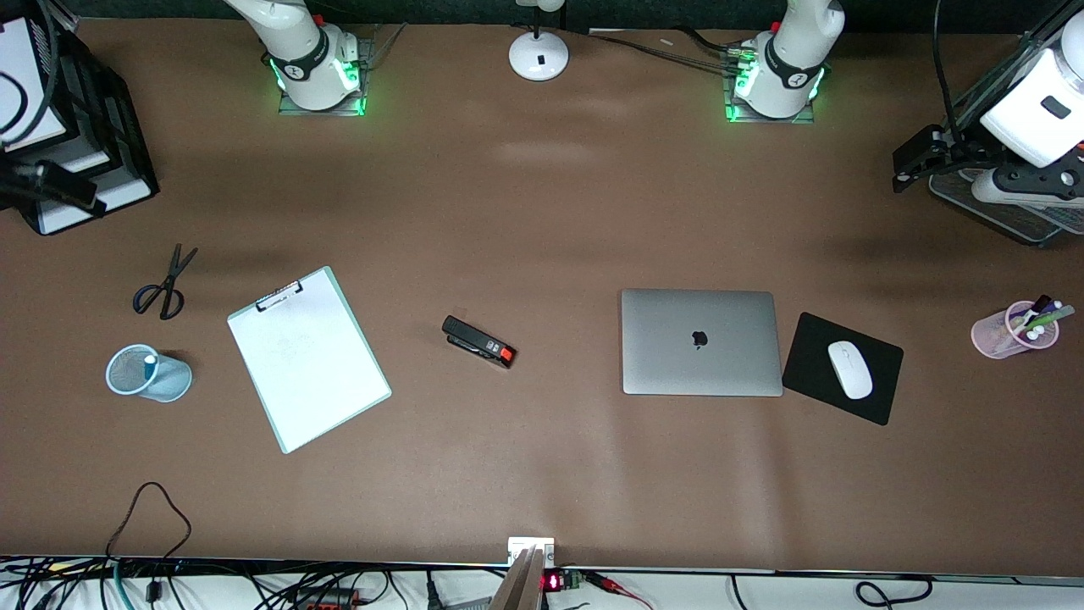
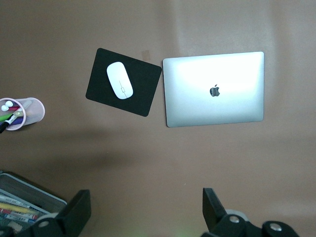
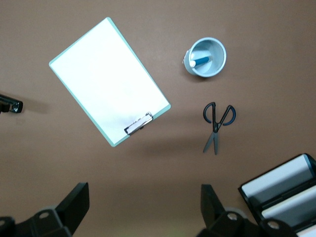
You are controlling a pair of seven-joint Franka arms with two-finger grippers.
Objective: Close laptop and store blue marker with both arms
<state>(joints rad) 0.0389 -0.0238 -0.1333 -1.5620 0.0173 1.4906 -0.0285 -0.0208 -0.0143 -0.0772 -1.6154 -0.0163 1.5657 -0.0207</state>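
Nearest the front camera, the blue marker stands stored in its blue mesh cup toward my right arm's end of the worktop, beside the clipboard. The laptop lies shut flat beside the mouse pad, so both jobs look done. My right pincer hangs released near the black tray; my left pincer waits spread wide above the worktop by the laptop.

a big brown table fills almost everything. soft bright patches of light lie on it near the middle. a white round lamp base stands at its top edge. black cables hang along the near edge.
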